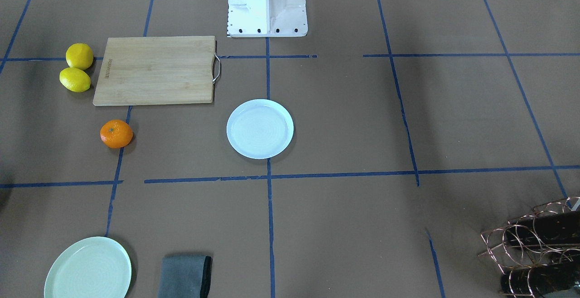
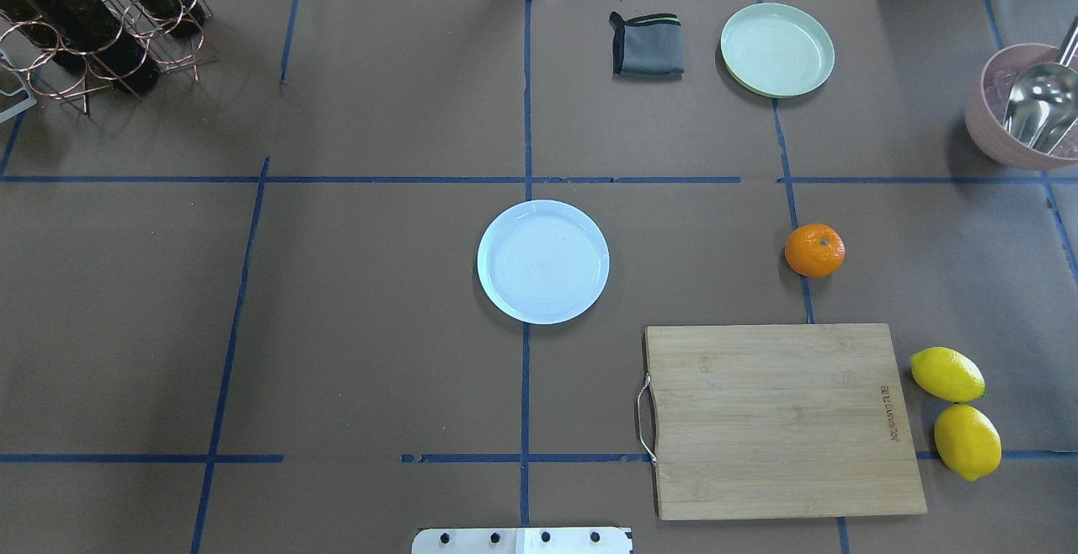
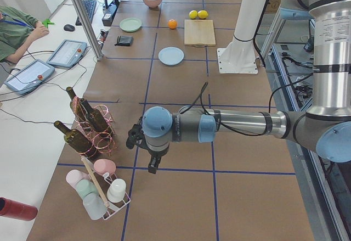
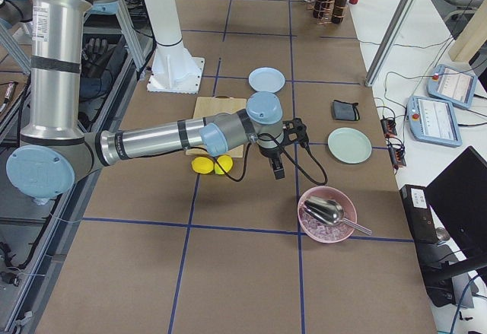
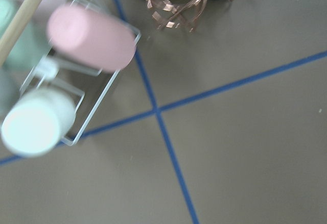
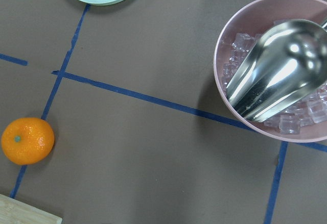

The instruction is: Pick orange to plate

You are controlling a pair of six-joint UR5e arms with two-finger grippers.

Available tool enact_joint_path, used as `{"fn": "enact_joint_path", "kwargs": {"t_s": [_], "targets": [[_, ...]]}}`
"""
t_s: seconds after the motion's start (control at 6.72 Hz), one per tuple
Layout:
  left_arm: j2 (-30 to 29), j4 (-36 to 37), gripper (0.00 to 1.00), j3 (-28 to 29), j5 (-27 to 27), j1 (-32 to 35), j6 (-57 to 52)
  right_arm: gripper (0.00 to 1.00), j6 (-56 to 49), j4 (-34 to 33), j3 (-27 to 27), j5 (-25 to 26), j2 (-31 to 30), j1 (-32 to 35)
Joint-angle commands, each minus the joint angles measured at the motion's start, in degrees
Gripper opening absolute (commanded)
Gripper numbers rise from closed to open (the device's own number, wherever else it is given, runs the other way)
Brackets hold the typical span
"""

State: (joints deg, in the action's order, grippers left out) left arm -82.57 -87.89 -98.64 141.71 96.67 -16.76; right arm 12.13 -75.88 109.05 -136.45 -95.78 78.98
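The orange [image 2: 814,250] lies on the bare table on the robot's right side, over a blue tape line. It is near the far edge of the cutting board [image 2: 779,419] but not touching it. The plate [image 2: 543,261] sits in the middle of the table, empty and well apart from the fruit.

In the right wrist view I see the orange at the lower left corner, with its green stem dot turned up. The pink bowl [image 6: 227,89] with ice and a metal scoop [image 6: 276,78] is at the upper right. So I judge the right arm hangs somewhere between the two, not above the fruit.

The right gripper [image 4: 275,168] shows only in the side view, and I cannot tell if its claw is wide or narrow. It is the same for the left gripper [image 3: 152,165], which hangs far away beside the bottle rack [image 3: 90,123].

About handling, I expect the orange to be light and quite firm, with a skin that gives a little under pressure. The dimpled peel should help the pads, but the round shape can roll away if one finger touches first. I would come from straight above and close on the widest middle, with the fingers on two opposite sides and a moderate squeeze. I would keep the fingers away from the board edge
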Motion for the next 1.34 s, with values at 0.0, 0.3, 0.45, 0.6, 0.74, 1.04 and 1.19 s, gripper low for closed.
{"fn": "enact_joint_path", "kwargs": {"t_s": [0.0,0.3,0.45,0.6,0.74,1.04,1.19], "targets": [[1.02,0.26,1.0,-0.41,-6.38,0.54,0.15,1.0,11.56,0.12,1.69,6.5,3.13,-10.2],[0.39,0.44,1.0,-0.49,-9.34,0.54,0.5,1.0,22.28,0.2,1.26,12.94,7.52,-19.71],[0.48,0.26,1.0,-0.5,-9.35,0.54,0.42,1.0,26.85,0.2,0.04,16.44,10.58,-24.53],[0.39,0.17,1.0,-0.76,-9.26,0.54,0.42,1.0,31.86,0.2,-2.41,20.83,14.18,-28.67],[0.39,0.17,1.0,-0.85,-9.26,0.54,0.42,1.0,33.38,0.2,-3.48,23.39,15.6,-31.06],[0.39,0.17,1.0,-1.02,-9.17,0.54,0.24,1.0,33.4,0.2,-5.5,26.05,15.79,-33.19],[0.39,0.17,1.0,-1.03,-9.08,0.54,0.24,1.0,33.4,0.2,-6.29,26.75,15.88,-33.63]]}}
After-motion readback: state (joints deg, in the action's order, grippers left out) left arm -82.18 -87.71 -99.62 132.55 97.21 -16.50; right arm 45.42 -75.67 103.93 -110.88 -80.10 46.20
